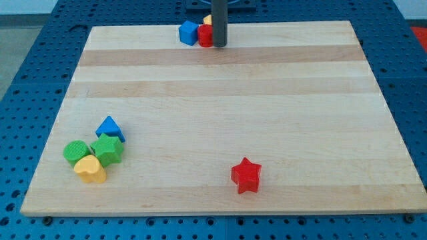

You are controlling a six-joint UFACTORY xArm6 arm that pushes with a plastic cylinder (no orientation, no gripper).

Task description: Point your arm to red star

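Observation:
The red star [245, 175] lies on the wooden board [220, 120] near the view's bottom, a little right of centre. My tip [219, 45] is at the view's top centre, far from the star. It stands right beside a red block [205, 35], with a blue block [189, 32] to that block's left and a yellow block [208, 21] partly hidden behind.
A cluster sits at the view's bottom left: a blue triangular block [109, 127], a green star-like block [107, 148], a green round block [75, 151] and a yellow heart-like block [90, 169]. The board rests on a blue perforated table [27, 60].

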